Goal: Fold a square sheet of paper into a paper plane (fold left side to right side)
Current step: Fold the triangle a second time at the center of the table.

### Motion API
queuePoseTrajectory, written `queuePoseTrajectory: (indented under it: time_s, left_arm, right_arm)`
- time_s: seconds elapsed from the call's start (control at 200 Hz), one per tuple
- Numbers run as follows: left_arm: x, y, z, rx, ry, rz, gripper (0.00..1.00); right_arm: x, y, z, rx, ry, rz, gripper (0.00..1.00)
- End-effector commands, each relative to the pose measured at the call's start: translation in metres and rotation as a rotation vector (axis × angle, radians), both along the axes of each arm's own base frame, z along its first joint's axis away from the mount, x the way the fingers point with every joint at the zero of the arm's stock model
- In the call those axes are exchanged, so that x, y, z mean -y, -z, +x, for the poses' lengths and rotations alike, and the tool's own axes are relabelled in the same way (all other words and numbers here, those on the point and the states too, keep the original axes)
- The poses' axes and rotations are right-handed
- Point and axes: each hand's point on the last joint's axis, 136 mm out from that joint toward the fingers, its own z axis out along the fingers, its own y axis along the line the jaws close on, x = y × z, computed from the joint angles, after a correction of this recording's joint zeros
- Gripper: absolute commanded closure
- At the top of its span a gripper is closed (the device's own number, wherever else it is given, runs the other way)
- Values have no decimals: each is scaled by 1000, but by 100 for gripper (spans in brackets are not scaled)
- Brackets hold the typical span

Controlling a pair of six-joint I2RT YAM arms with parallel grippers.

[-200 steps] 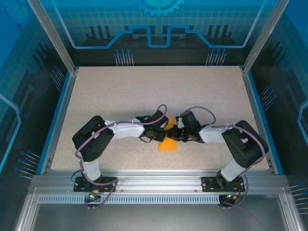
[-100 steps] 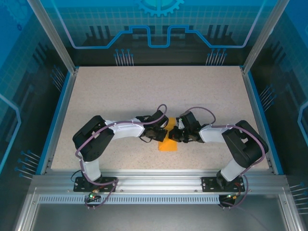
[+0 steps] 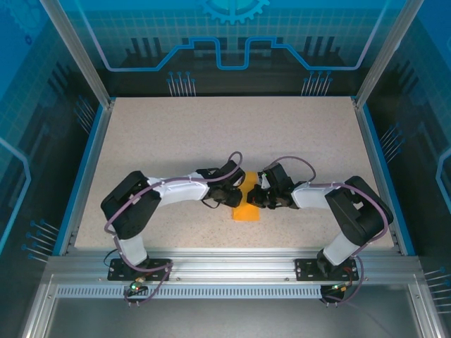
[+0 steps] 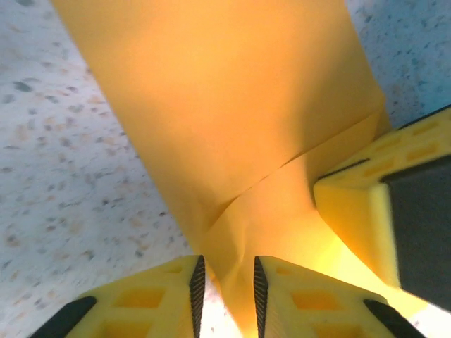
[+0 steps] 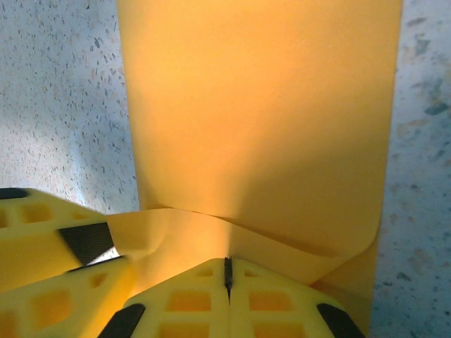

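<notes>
**Both hands meet over the folded orange paper**

Top external view: the orange paper lies on the speckled surface, just toward 6 o'clock of its centre. The left hand reaches the paper from 9 o'clock and the right hand from 3 o'clock. They stand close together over its middle.

Left wrist view: the left hand sits at 6 o'clock with its pads slightly parted. A raised fold of the paper runs into the narrow gap between them, and the pads are not clamped on it. A yellow finger of the right hand comes in at 4 o'clock, against the paper's edge.

Right wrist view: the right hand is closed at 6 o'clock, pads together, pinching a lifted curl of the paper. The rest of the paper lies flat toward 12 o'clock. The left hand's fingers show at 8 o'clock.
</notes>
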Motion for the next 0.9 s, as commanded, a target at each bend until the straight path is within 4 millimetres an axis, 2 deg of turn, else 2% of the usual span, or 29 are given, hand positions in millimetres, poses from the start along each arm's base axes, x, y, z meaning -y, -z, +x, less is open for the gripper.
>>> queuePoseTrajectory:
  time_s: [0.0, 0.105, 0.215, 0.335, 0.42, 0.73, 0.895]
  left_arm:
    - [-10, -33, 3, 48, -7, 4, 69]
    - [-6, -43, -9, 22, 12, -55, 69]
    - [11, -48, -31, -70, 63, -184, 71]
    - [30, -47, -54, -197, 109, -320, 74]
    - [38, -43, -64, -259, 122, -374, 74]
    - [41, -17, -67, -323, 128, -354, 75]
    - [35, -3, -66, -327, 111, -308, 75]
  right_arm:
    - [17, 24, -19, -71, 0, -99, 100]
    - [16, 24, -19, -72, -3, -95, 100]
    - [16, 24, -19, -73, -4, -95, 100]
    - [16, 25, -20, -76, -7, -95, 100]
    - [16, 25, -20, -77, -10, -95, 100]
    - [15, 25, -21, -82, -15, -94, 100]
    - [16, 25, -22, -86, -16, -99, 100]
